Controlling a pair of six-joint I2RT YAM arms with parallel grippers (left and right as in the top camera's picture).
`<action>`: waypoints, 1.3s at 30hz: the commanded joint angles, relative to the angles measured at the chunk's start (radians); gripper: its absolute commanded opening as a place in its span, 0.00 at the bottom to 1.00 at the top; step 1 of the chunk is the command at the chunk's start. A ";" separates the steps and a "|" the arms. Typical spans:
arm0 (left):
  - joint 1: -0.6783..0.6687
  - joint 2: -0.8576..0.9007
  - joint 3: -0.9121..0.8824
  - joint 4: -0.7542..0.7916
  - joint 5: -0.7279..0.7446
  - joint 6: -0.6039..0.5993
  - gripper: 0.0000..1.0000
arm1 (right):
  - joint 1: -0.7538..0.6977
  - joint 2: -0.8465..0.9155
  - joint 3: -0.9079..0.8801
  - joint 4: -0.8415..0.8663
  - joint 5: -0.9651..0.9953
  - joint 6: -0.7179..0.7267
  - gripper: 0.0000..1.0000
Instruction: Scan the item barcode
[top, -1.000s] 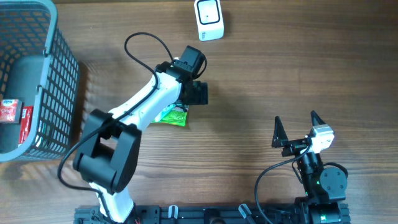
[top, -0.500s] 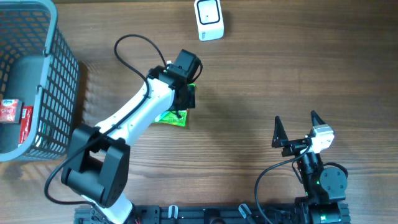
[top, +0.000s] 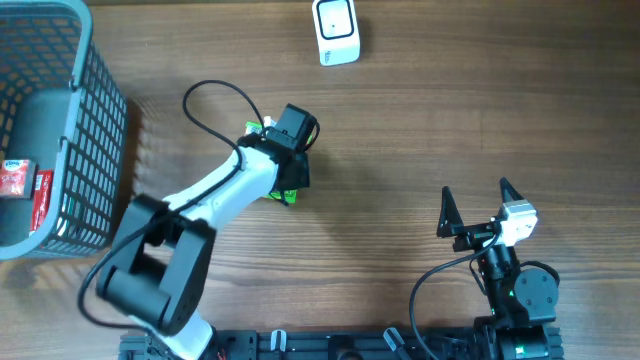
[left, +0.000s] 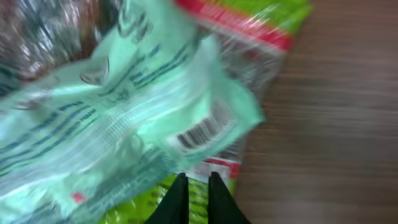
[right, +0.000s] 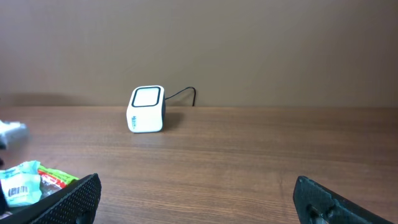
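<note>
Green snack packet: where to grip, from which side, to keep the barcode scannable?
Best pinch the green packet by the edge under the barcode in the left wrist view, coming from that side. Thin, floppy film: only an edge fits the jaws, and the barcode stays uncovered. The left gripper is shut there.

Lighting is even and diffuse; shadows beneath my left arm (top: 225, 185) are soft. Just beyond my left fingers (left: 176, 202), the packet (left: 112, 118) is motion-blurred, with foil glare.
</note>
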 joint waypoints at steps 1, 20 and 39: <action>0.005 -0.140 0.045 0.015 0.020 -0.006 0.09 | 0.005 -0.005 -0.001 0.004 -0.011 0.014 1.00; 0.011 0.109 0.045 0.138 -0.018 -0.009 0.08 | 0.005 -0.005 -0.001 0.003 -0.011 0.014 1.00; 0.244 -0.084 0.090 -0.166 -0.119 -0.010 0.34 | 0.005 -0.005 -0.001 0.003 -0.011 0.015 1.00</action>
